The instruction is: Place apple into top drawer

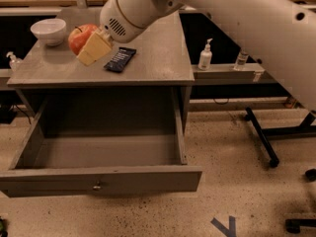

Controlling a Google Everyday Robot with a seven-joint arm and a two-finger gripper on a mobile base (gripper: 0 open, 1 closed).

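Note:
The red-orange apple (80, 36) is held in my gripper (88, 46), whose yellowish fingers (95, 48) are shut on it, above the left part of the grey tabletop (158, 53). The top drawer (106, 154) stands pulled wide open below the tabletop, its inside bare, with a flat grey front panel and a small metal knob (97, 185). The apple is above and behind the drawer's opening, over the tabletop. My white arm (207, 9) reaches in from the upper right.
A white bowl (48, 31) sits at the table's back left. A dark snack packet (120, 59) lies on the tabletop right of the gripper. A pump bottle (205, 56) and a small bottle (241, 59) stand on a ledge right of the table. Black chair legs (261, 137) stand at right.

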